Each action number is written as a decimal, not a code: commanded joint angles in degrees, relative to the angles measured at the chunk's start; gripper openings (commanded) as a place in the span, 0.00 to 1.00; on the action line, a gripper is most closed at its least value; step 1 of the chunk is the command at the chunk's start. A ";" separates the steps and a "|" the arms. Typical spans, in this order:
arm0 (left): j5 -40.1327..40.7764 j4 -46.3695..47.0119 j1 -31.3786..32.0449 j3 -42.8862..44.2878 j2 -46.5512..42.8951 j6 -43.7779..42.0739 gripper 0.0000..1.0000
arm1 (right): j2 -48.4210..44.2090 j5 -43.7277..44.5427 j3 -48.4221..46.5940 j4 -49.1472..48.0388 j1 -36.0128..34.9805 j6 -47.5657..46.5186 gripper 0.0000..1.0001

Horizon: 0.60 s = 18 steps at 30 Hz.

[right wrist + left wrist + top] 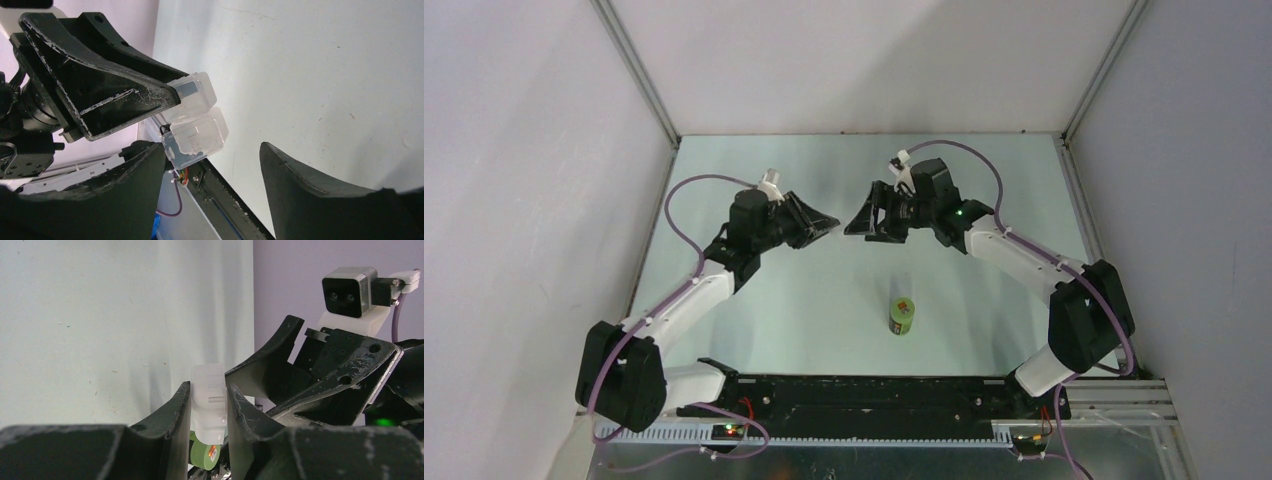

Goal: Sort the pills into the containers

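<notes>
1. The table (754,300) bears the green bottle (902,316), which stands upright and is the landmark for every place below.
2. The left arm (694,290) and right arm (1024,250) both reach past the bottle. They meet in the air beyond it and slightly to its left.
3. The left gripper (829,226) is clamped on the clear two-compartment box (195,120), above and beyond the bottle. It pinches one compartment, and the other juts out unsupported.
4. The right gripper (212,147) faces it with jaws spread wide and closed on nothing. One finger sits just beside the free compartment; I cannot tell whether it touches.
5. The bottle is well apart from both grippers, on their near side.
6. No pills can be made out, neither around the bottle nor through the box's cloudy walls.
7. Likely risks:
   - The hold takes only one end of the box, so a nudge from the right finger could twist it or pop it loose, dropping it towards the bottle.
   - If the right jaws close off-centre, the smooth plastic may squirt sideways.
   - Tilting the box could spill anything inside.
</notes>
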<state>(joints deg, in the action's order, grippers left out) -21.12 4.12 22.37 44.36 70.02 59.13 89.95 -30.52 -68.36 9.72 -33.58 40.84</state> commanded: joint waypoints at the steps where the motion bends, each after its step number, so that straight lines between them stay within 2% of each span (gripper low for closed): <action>1: -0.37 1.77 -0.04 1.16 -2.61 -1.81 0.00 | -2.02 7.08 -2.16 5.06 0.76 1.13 0.69; 8: -0.06 1.51 0.02 1.17 -3.08 -2.12 0.00 | -3.27 8.26 -1.50 4.65 1.02 0.34 0.64; 13: -0.06 1.62 -0.03 1.16 -3.78 -2.91 0.00 | -3.26 11.03 -1.46 5.79 1.02 -0.24 0.44; 18: -0.09 2.18 0.00 0.97 -4.36 -3.44 0.00 | -3.54 16.00 -1.50 7.40 0.65 -1.11 0.38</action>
<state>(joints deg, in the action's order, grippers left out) -20.32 2.83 22.35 44.36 67.83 57.34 88.05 -19.86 -68.82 15.27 -32.75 41.23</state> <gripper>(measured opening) 0.309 0.393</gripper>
